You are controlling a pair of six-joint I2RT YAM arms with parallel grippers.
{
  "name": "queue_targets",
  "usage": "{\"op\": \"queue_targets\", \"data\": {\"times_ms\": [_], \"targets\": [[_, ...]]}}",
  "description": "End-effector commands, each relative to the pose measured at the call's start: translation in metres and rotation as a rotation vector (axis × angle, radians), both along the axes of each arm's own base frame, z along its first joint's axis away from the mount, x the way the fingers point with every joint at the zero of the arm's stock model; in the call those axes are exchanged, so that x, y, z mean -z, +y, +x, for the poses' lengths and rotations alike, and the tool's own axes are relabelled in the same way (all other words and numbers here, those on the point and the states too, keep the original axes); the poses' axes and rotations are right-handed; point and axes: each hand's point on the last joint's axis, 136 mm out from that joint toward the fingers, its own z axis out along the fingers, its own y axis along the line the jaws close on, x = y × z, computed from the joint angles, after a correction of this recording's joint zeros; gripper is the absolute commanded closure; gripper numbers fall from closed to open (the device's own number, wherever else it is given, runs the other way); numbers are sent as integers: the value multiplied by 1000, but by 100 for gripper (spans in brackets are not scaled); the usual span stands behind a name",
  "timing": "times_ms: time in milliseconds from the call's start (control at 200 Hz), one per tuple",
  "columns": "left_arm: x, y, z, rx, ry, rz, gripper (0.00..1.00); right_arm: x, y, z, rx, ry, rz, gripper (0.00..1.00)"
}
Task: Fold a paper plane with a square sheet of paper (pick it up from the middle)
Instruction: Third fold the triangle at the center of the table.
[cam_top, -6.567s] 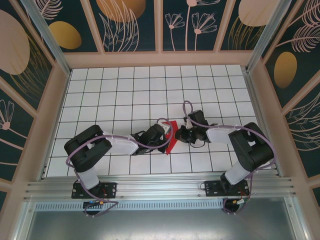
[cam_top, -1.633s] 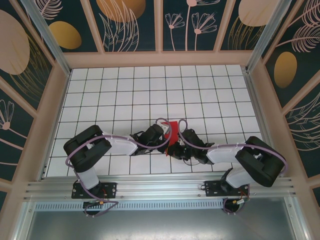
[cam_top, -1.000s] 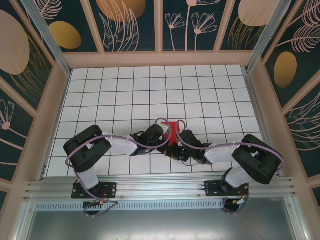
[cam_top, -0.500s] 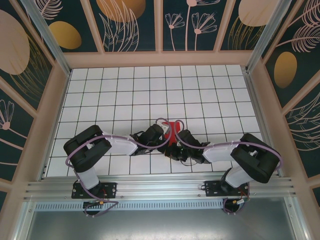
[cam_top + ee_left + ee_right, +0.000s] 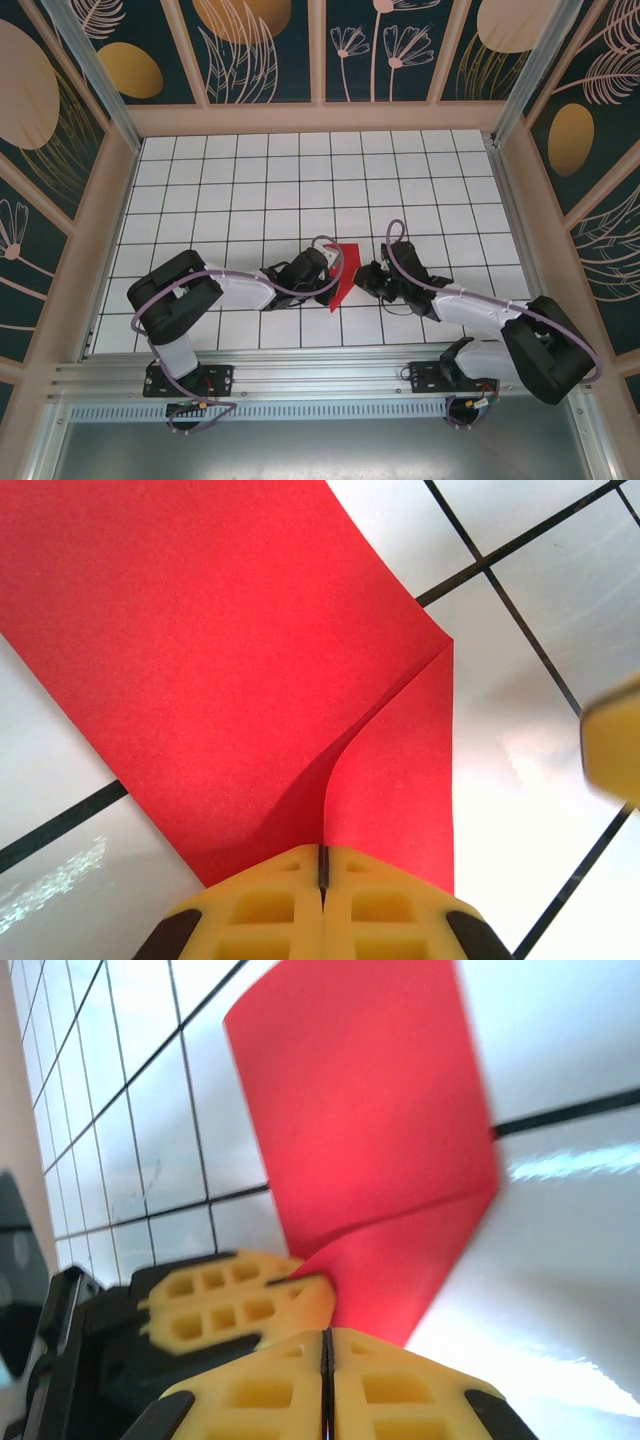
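Red square sheet of paper [image 5: 250, 650], creased.
Left gripper [image 5: 322, 852] pinches its matte fold; right gripper [image 5: 325, 1337] slightly open, empty.

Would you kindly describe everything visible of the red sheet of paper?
The red sheet of paper is thin, plain, matte bright red, folded over itself with a flap curling up along one crease. It sits low over the white tiled table, pinched at one edge by the shut left end effector.
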Motion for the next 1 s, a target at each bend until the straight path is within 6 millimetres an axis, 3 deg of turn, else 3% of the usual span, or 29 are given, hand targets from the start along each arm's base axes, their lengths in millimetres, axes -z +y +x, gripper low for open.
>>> {"op": "queue_targets", "data": {"times_ms": [0, 230, 385, 621, 716, 791, 881, 996], "targets": [[9, 6, -3, -6, 31, 29, 99, 2, -2, 2, -47, -13, 9, 89], [9, 4, -2, -2, 30, 27, 99, -1, 3, 27, -46, -20, 4, 89], [10, 5, -3, -4, 31, 33, 99, 3, 13, 31, -79, -8, 23, 89], [12, 5, -3, -3, 35, 37, 99, 45, -5, 25, -37, 81, -98, 89], [13, 6, -3, -2, 34, 38, 99, 52, -6, 20, -47, 105, -106, 89], [14, 7, -4, 0, 36, 44, 99, 47, -5, 23, -52, 95, -110, 89], [14, 8, -4, -1, 35, 46, 99, 26, 2, 28, -73, 48, -67, 89], [15, 9, -6, -1, 36, 49, 99, 9, -9, 44, -24, 1, -38, 88]]}}
